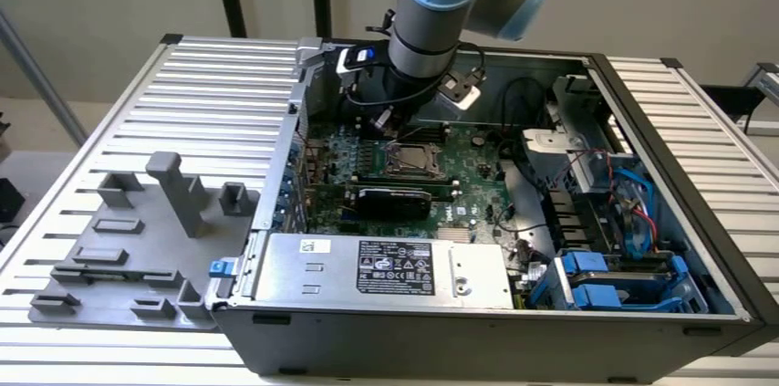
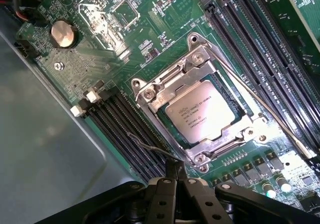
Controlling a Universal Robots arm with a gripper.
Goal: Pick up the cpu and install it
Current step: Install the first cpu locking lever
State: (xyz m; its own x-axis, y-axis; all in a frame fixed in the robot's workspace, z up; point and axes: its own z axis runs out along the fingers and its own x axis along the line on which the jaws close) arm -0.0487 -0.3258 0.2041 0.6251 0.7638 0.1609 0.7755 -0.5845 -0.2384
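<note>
The cpu (image 2: 200, 111) lies flat inside the motherboard socket, its dull silver top with printed text showing through the metal frame (image 2: 161, 90) that sits over its edges. In the exterior view the socket (image 1: 408, 160) is just below my gripper (image 1: 387, 127), which hangs low inside the open computer case. In the wrist view my gripper (image 2: 175, 173) is shut, its thin fingertips pressed together beside the socket's corner. A thin wire lever (image 2: 150, 145) runs up to the fingertips; whether they touch it I cannot tell. Nothing is visibly held.
Black memory slots (image 2: 260, 49) run on both sides of the socket. A grey power supply box (image 1: 378, 266) with a black label fills the case front. Blue drive bays (image 1: 603, 281) and cables sit at the exterior view's right. A grey fixture tray (image 1: 128, 249) stands outside the case.
</note>
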